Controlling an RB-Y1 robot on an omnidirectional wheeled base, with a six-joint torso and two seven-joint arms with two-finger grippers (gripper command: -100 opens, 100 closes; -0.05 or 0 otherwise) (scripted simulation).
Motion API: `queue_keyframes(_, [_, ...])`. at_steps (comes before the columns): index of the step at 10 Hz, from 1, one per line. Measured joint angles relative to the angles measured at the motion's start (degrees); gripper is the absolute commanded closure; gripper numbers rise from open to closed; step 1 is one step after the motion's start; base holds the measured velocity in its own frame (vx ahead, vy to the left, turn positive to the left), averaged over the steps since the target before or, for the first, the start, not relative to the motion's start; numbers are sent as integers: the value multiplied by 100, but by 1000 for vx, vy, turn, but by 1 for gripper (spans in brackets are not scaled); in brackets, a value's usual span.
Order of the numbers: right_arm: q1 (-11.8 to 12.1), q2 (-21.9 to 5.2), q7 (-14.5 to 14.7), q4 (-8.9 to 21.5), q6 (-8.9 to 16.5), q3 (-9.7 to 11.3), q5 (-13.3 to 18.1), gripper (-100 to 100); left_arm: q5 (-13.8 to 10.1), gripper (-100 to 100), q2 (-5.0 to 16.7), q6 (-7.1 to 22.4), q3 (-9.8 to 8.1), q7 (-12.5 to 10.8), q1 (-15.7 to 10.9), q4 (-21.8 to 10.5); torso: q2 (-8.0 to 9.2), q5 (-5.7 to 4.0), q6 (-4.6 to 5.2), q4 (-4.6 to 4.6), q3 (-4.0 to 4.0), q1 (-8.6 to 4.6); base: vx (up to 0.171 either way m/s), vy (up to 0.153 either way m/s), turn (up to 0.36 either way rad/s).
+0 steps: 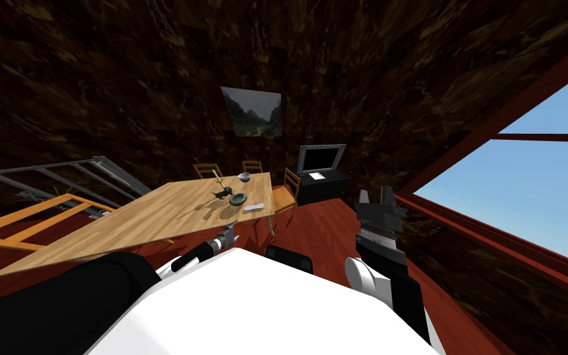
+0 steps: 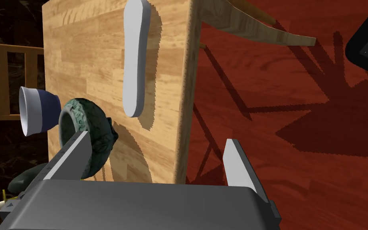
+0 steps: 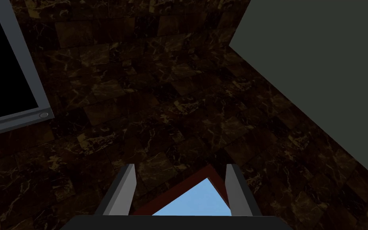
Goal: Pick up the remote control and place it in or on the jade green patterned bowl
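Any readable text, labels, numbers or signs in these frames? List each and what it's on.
No text can be read anywhere.
Remote control: plain light grey, no markings.
Green bowl: relief pattern only, no letters.
White sheet on the dark cabinet: too small to tell.
Screen: black.
Wall picture: a landscape, no caption.

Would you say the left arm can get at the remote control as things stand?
Probably yes: the left gripper is open, the remote control lies bare on the table ahead, nothing between them.
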State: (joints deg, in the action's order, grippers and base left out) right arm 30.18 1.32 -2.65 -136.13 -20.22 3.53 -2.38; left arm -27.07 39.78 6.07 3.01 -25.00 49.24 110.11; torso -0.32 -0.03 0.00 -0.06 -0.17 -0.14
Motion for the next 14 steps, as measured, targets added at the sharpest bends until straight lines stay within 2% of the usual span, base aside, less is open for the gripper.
queue_keyframes(5, [1,0,0,0,0,-1,0,0,-513,-100,388,498,105,-318,236,-388,-3,2,-6,-1,-2,11,96,-33,-189])
queue_keyframes(7, [1,0,0,0,0,0,0,0,-870,-100,660,618,267,-483,319,-798,-25,1,0,-5,-14,3,159,-35,-258])
queue_keyframes(8, [2,-1,0,-1,0,-1,0,0,-923,-100,670,750,274,-536,327,-846,-20,1,-6,-5,-13,9,128,-7,-207])
queue_keyframes(9, [1,-1,0,0,0,-1,0,0,-1001,-100,722,956,217,-614,484,-780,-15,1,-3,-4,-9,11,168,-38,-316])
queue_keyframes(10, [1,0,0,0,0,-1,0,0,-1263,-100,973,1002,320,-707,546,-1014,-26,1,-2,-6,-15,6,132,-26,-115])
queue_keyframes(11, [2,0,0,-1,0,-1,0,0,-1309,-100,984,1076,321,-762,588,-1053,-17,0,-7,-5,-11,3,137,-11,-189])
queue_keyframes(13, [2,-1,0,0,0,-1,0,0,-1526,-100,1132,1351,363,-908,685,-1234,-38,2,-2,-8,-21,16,225,3,-296])
queue_keyframes(14, [2,-1,0,-1,0,-1,0,0,-1727,-100,1273,1419,471,-970,666,-1479,-51,3,-3,-11,-30,13,265,59,-263])
